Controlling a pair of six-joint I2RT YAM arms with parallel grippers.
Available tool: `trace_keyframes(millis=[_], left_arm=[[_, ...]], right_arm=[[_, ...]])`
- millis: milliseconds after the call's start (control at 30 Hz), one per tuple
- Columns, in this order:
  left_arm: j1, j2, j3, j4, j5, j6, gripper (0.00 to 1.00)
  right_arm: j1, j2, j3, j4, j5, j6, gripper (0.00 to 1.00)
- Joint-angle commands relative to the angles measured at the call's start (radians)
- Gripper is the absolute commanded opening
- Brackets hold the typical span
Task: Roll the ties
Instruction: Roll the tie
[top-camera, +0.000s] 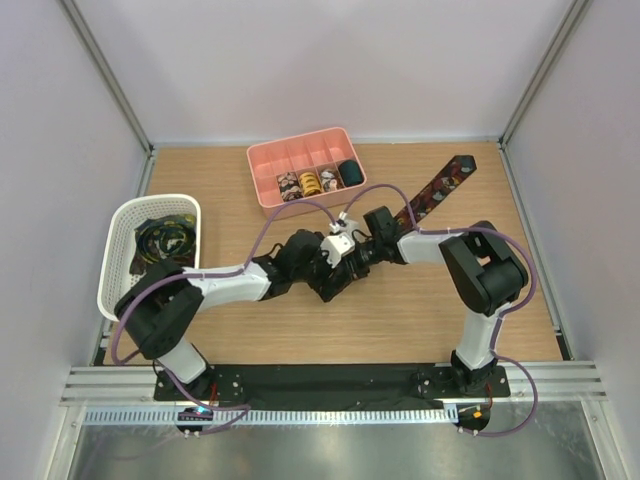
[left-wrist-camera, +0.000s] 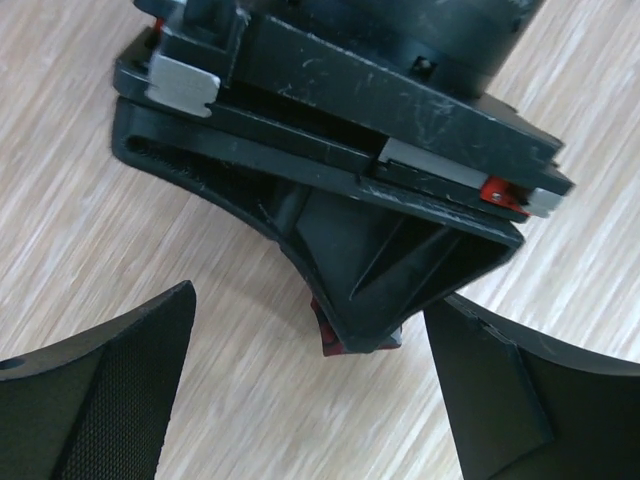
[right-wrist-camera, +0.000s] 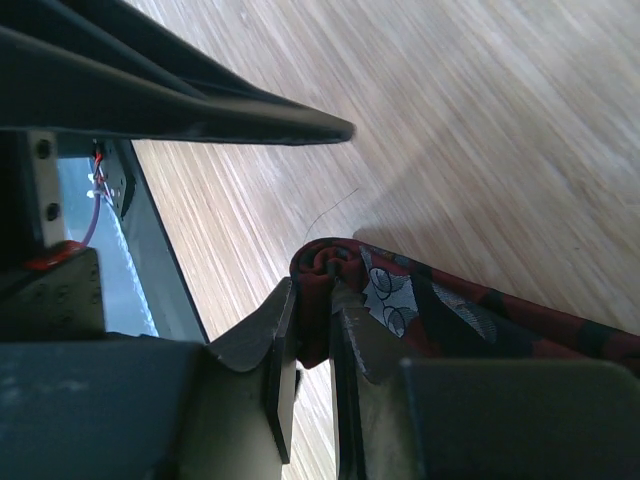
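Note:
A dark red patterned tie (top-camera: 445, 182) lies stretched from the back right of the table toward the middle. Its near end is curled into a small roll (right-wrist-camera: 335, 262). My right gripper (right-wrist-camera: 313, 292) is shut on that rolled end. My left gripper (left-wrist-camera: 310, 300) stands wide open, one finger (left-wrist-camera: 110, 390) on each side of the right gripper's tip, where a bit of red tie (left-wrist-camera: 330, 338) shows. From above, both grippers (top-camera: 340, 262) meet at the table's middle. Several rolled ties (top-camera: 310, 182) sit in the pink tray (top-camera: 300, 150).
A white mesh basket (top-camera: 120, 250) at the left holds more loose ties (top-camera: 165, 240). The pink tray stands at the back centre. Grey walls enclose the wooden table, and its black front rail (top-camera: 330, 378) runs along the near edge.

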Motion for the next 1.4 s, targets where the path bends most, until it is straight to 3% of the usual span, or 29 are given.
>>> trace_keyframes(millis=[0,433,833,1367], left_arm=[[-0.003,0.053,0.067,-0.042,0.016,0.026,0.94],[-0.007,0.139,0.097,-0.028,0.04,0.037,0.79],[-0.007,0.142,0.083,-0.025,0.088,0.063,0.53],[-0.008,0.097,0.088,-0.134,0.0,0.032,0.53]], right_arm=[[-0.017,-0.005,-0.016,0.062,0.006,0.004,0.11],[-0.042,-0.022,-0.022,0.066,0.011,0.023,0.08],[-0.042,-0.063,-0.013,0.062,0.014,0.046,0.08],[-0.06,0.029,-0.005,0.023,0.146,0.026,0.06]])
